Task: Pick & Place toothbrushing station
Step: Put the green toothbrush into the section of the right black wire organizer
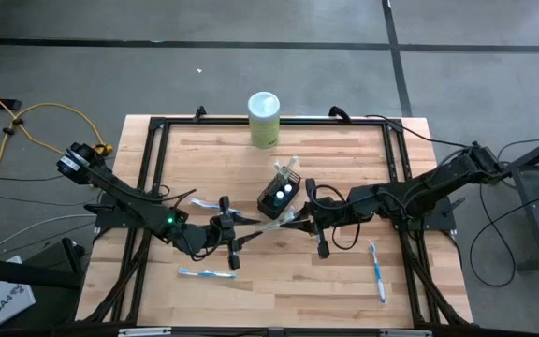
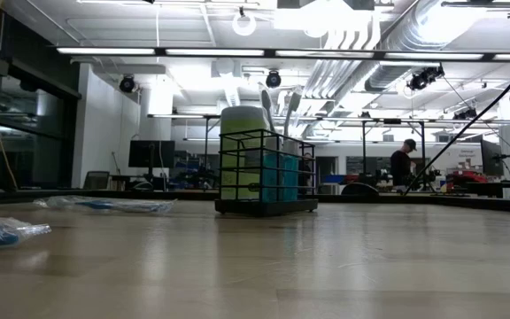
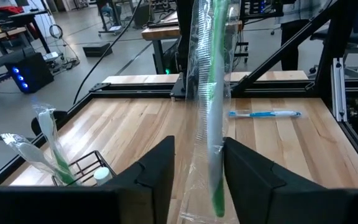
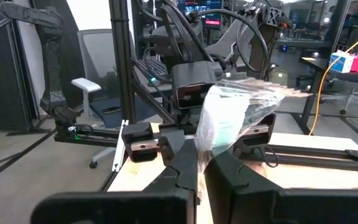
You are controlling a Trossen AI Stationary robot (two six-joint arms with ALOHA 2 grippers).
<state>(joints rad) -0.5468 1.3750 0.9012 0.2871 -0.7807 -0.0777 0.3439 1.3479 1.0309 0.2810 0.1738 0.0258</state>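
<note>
A clear-wrapped green-and-white toothbrush (image 1: 269, 226) hangs above the table between my two grippers, near the middle. My right gripper (image 4: 202, 165) is shut on one end of it. My left gripper (image 3: 197, 165) is open, with a finger on either side of the other end (image 3: 209, 130). Just beyond stands the black wire-mesh holder (image 1: 279, 193) of the toothbrushing station. It holds two white-capped tubes and two wrapped toothbrushes (image 3: 51, 143) that stick up out of it. My left gripper's open fingers (image 3: 160, 171) flank the wrapper, and I cannot tell whether they touch it. My right gripper pinches the toothbrush's wrapped end (image 4: 219, 134) between its two fingers. It comes in level from the table's right, along the brush. The brush is clear of the table and reaches toward my left gripper.
A pale green canister (image 1: 264, 119) with a white lid stands at the far edge. Wrapped toothbrushes lie loose on the wood: one near the front left (image 1: 204, 273), one at the front right (image 1: 378, 271), one by my left arm (image 1: 211, 203). Black frame rails border the table.
</note>
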